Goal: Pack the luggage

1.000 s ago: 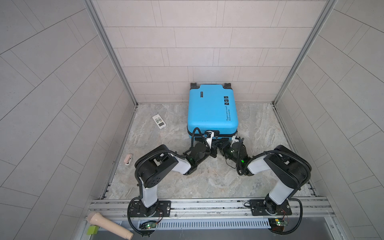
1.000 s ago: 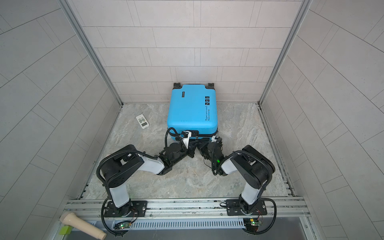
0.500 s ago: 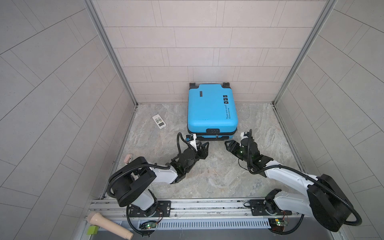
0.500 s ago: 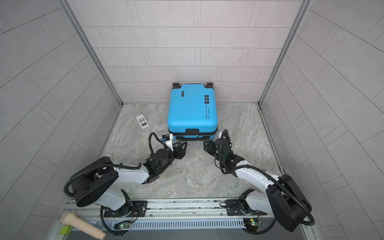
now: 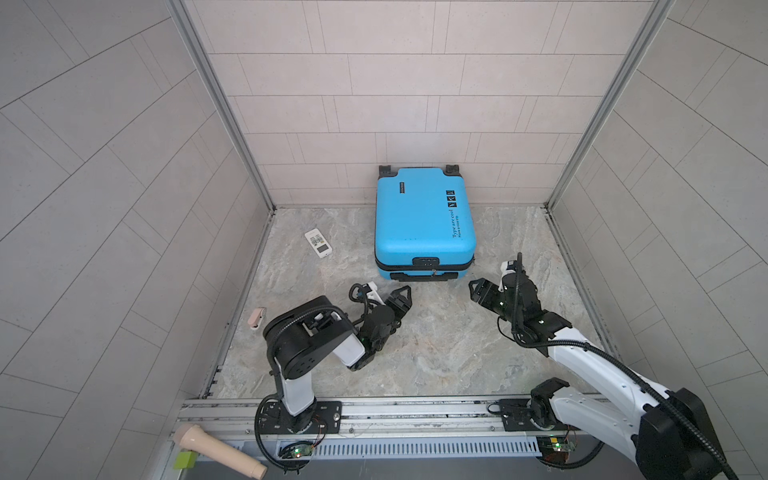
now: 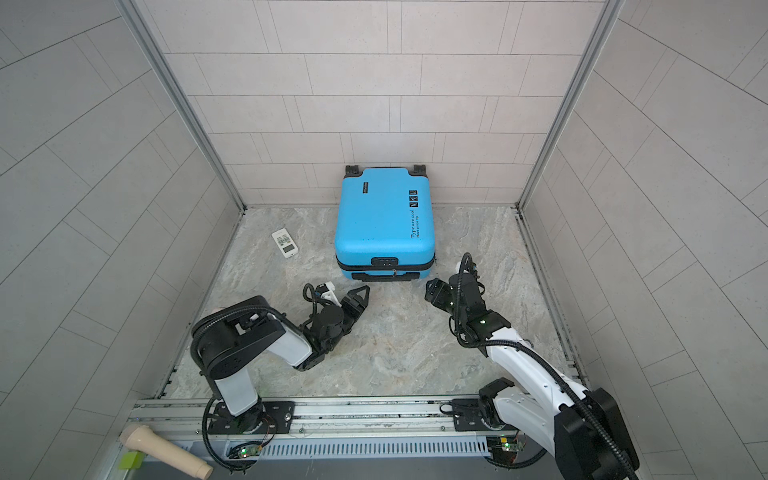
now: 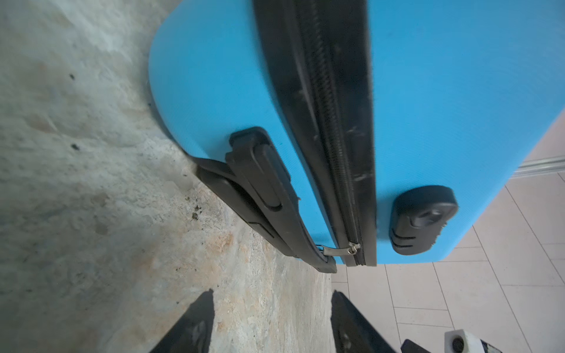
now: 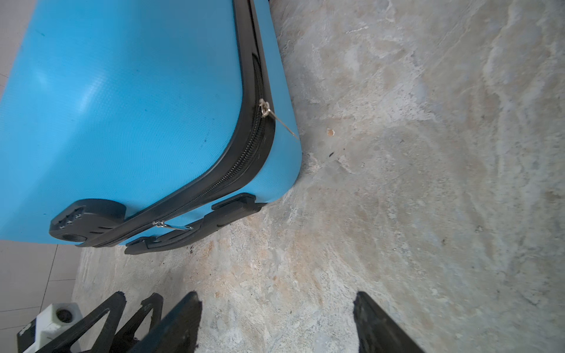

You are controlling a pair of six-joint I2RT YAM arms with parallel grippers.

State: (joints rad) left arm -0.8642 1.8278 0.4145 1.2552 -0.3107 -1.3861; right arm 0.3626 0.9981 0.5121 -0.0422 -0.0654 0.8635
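In front of the luggage (image 5: 424, 224), shut flat on the floor, left hand (image 7: 272, 296) and right hand (image 8: 276, 299) have let go and backed off, both spread, empty; packing looks nearly done.

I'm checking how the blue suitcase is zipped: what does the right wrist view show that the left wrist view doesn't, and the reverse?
Only the right wrist view: a silver zipper pull at the rounded corner of the small bright-blue hard-shell suitcase, and the number dials on its black lock. Only the left wrist view: a metal strip running across the tiled wall. Both: the black zipper, another silver pull beside the black handle, the marbled floor.
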